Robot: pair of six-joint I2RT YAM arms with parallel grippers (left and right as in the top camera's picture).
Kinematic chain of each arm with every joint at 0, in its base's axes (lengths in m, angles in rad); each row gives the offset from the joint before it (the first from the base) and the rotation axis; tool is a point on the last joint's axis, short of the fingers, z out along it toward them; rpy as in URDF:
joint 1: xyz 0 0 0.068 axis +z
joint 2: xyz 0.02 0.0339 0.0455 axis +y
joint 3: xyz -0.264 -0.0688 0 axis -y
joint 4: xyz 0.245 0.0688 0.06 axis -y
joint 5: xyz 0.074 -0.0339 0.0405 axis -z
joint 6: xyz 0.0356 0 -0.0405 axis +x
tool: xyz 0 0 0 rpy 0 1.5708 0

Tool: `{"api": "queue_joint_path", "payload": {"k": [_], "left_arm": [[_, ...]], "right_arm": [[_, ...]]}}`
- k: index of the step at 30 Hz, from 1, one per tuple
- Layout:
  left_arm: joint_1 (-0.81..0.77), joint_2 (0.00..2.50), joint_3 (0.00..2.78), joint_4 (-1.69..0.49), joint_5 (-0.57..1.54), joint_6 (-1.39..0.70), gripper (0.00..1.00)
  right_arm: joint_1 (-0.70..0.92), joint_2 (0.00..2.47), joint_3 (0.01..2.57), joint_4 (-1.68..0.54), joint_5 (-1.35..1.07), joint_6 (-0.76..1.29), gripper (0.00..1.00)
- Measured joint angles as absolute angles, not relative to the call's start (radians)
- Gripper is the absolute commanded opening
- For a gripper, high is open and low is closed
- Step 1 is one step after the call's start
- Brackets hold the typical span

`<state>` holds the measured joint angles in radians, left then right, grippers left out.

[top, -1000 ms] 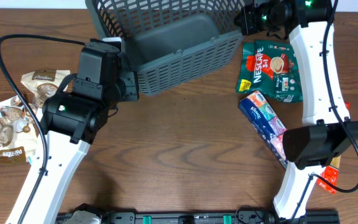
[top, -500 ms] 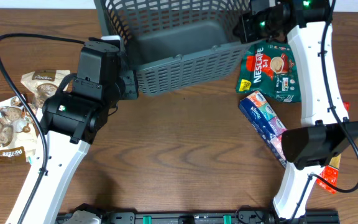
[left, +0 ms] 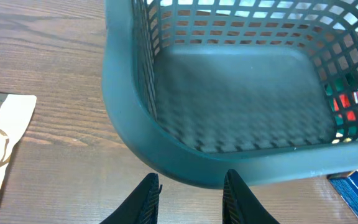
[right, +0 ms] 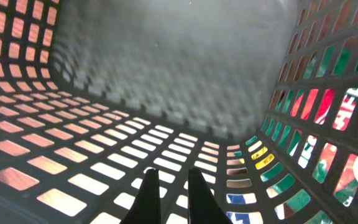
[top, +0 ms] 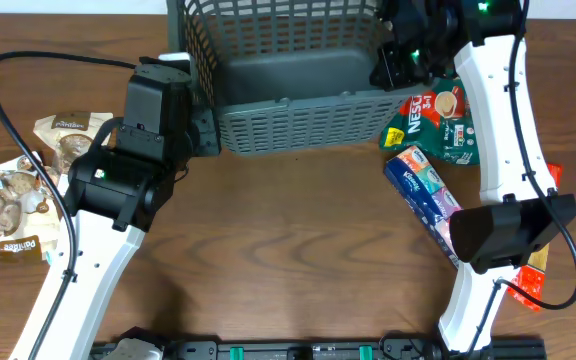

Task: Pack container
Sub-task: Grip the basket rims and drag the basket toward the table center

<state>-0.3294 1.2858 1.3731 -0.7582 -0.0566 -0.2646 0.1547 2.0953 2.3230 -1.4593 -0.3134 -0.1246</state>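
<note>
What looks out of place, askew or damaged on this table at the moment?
Nothing looks spilled or damaged. The container is empty and its near wall slants up to the right in the overhead view. The blue pack is askew too: it lies diagonally on the table, with its lower end hidden under the right arm.

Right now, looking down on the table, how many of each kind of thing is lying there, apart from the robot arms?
Grey basket: 1
Cream snack packets: 2
Nescafé pouch: 1
Blue tissue pack: 1
Red-orange packet, partly hidden: 1
Total: 6
</note>
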Motion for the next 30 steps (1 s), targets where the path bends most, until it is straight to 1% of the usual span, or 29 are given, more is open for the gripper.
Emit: {"api": "queue_joint_path", "payload": {"k": [8, 19, 30], "left_arm": [[-0.329, 1.286, 1.373, -0.751, -0.06, -0.265, 0.25], [-0.329, 1.286, 1.373, -0.751, -0.067, -0.264, 0.25], [-0.329, 1.286, 1.373, -0.751, -0.079, -0.261, 0.24]], "right_arm": [[0.16, 2.094, 2.323, -1.493, -0.31, -0.125, 0.01], [0.218, 2.025, 2.321, -1.533, -0.304, -0.125, 0.01], [0.221, 1.996, 2.321, -1.627, -0.301, -0.125, 0.01]]}}
